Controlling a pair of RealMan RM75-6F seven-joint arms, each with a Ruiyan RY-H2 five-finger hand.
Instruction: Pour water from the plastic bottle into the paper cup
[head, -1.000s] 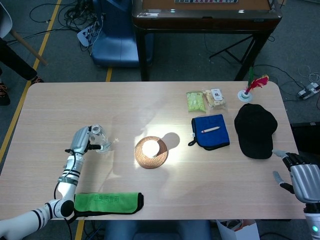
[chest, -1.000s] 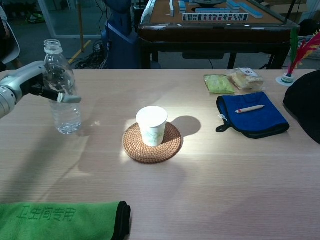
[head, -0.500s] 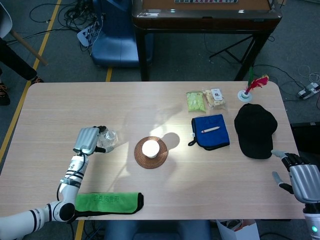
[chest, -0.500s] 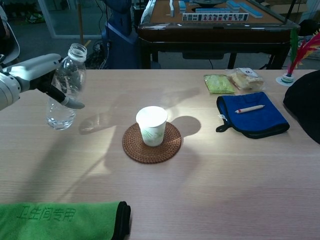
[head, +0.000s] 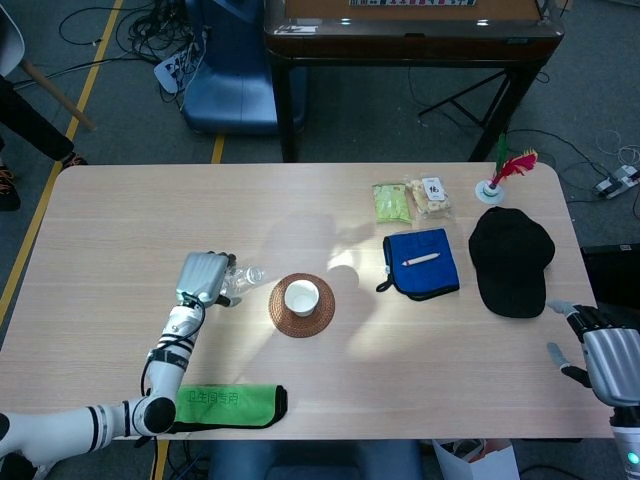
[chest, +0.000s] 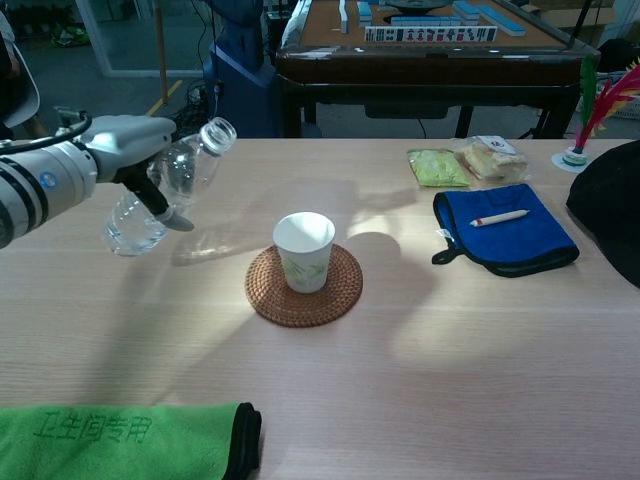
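Note:
My left hand (chest: 128, 150) (head: 201, 276) grips a clear uncapped plastic bottle (chest: 168, 187) (head: 240, 277), lifted off the table and tilted with its mouth up and to the right, toward the cup. The white paper cup (chest: 304, 251) (head: 301, 297) stands upright on a round woven coaster (chest: 304, 285) (head: 301, 304), to the right of the bottle and lower than its mouth. My right hand (head: 606, 360) sits at the table's right front corner with its fingers apart, holding nothing, far from the cup.
A green cloth (chest: 120, 440) (head: 228, 405) lies at the front left edge. A blue pouch with a pen on it (chest: 505, 238), two snack packets (chest: 463, 160), a black cap (head: 511, 259) and a feather shuttlecock (head: 497, 180) lie on the right.
My left hand has lifted the bottle off the table, carried it right toward the cup and tipped it further over. The right hand has not moved.

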